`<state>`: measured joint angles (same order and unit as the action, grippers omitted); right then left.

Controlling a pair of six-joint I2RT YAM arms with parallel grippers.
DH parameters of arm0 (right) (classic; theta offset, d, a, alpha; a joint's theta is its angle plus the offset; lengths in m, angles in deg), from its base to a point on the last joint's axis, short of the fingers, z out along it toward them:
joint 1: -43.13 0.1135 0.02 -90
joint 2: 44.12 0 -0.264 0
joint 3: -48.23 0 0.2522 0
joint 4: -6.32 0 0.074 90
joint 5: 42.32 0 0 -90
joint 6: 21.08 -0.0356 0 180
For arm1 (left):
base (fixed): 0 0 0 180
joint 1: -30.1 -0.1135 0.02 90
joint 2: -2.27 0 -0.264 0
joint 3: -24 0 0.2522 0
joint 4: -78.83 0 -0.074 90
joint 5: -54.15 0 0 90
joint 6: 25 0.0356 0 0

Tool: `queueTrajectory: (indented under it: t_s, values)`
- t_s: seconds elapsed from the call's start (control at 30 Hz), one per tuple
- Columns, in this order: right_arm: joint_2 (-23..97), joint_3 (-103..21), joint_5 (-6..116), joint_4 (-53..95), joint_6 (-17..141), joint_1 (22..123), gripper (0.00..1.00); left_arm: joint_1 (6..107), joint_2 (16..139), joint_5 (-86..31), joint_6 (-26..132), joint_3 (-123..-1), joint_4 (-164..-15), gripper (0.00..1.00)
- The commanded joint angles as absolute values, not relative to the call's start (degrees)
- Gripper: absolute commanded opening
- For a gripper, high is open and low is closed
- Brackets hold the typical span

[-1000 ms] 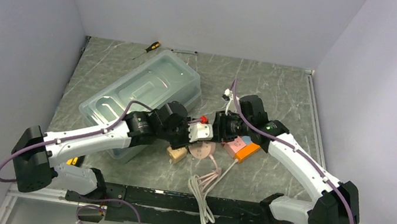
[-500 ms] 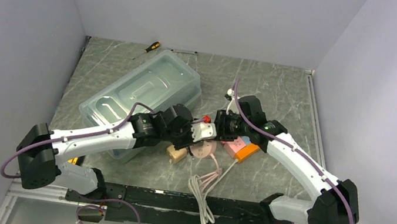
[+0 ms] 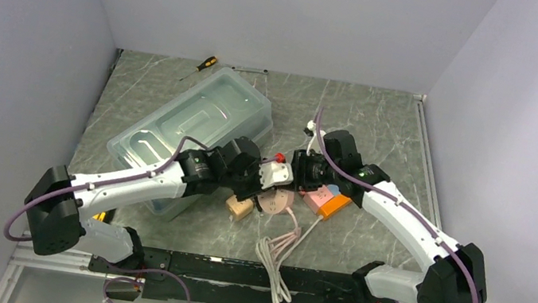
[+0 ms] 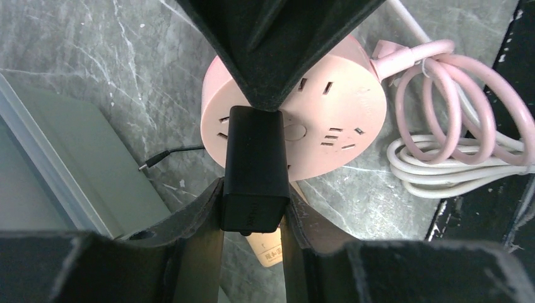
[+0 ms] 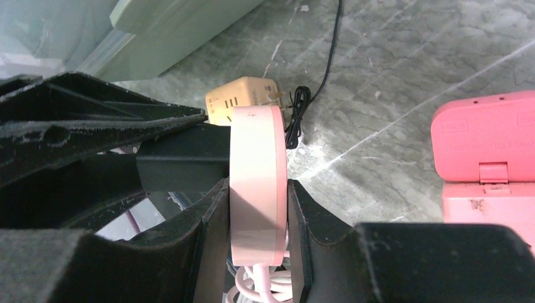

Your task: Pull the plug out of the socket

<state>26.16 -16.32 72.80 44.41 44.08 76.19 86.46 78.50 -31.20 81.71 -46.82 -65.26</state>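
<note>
The round pink socket (image 4: 334,113) is held on edge above the table, its rim (image 5: 257,151) clamped between my right gripper's (image 5: 257,189) fingers. A black rectangular plug (image 4: 252,158) sits against the socket's face, and I see no gap between them. My left gripper (image 4: 252,196) is shut on the plug's body. In the right wrist view the plug (image 5: 183,165) sticks out to the left of the socket. In the top view the left gripper (image 3: 251,183) and the right gripper (image 3: 296,173) meet over the socket (image 3: 276,202) at mid-table.
A clear plastic bin (image 3: 193,124) lies left of the grippers. A beige adapter (image 3: 239,206) and a pink and orange box (image 3: 327,200) sit on either side of the socket. Coiled pink and white cables (image 3: 276,253) trail to the near edge. A screwdriver (image 3: 205,63) lies at the back.
My left arm has moved a little right and toward the back, staying close to the right gripper. The right arm has barely moved.
</note>
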Motion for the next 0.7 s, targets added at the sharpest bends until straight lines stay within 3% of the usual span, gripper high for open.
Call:
queueTrajectory:
  t_s: [0.0, 0.33, 0.67]
  values:
    - [22.6, -17.5, 82.4, 37.7, 48.4, 76.3, 0.0, 83.3, 77.5, -22.3, 78.8, -51.2, -66.2, 0.0]
    - [22.3, -16.6, 78.4, 38.4, 46.1, 76.4, 0.0, 82.2, 78.4, -21.8, 77.5, -50.7, -67.4, 0.0]
    - [24.9, -17.7, 54.1, 43.3, 37.1, 76.4, 0.0, 83.7, 77.7, -21.3, 73.9, -47.7, -72.0, 0.0]
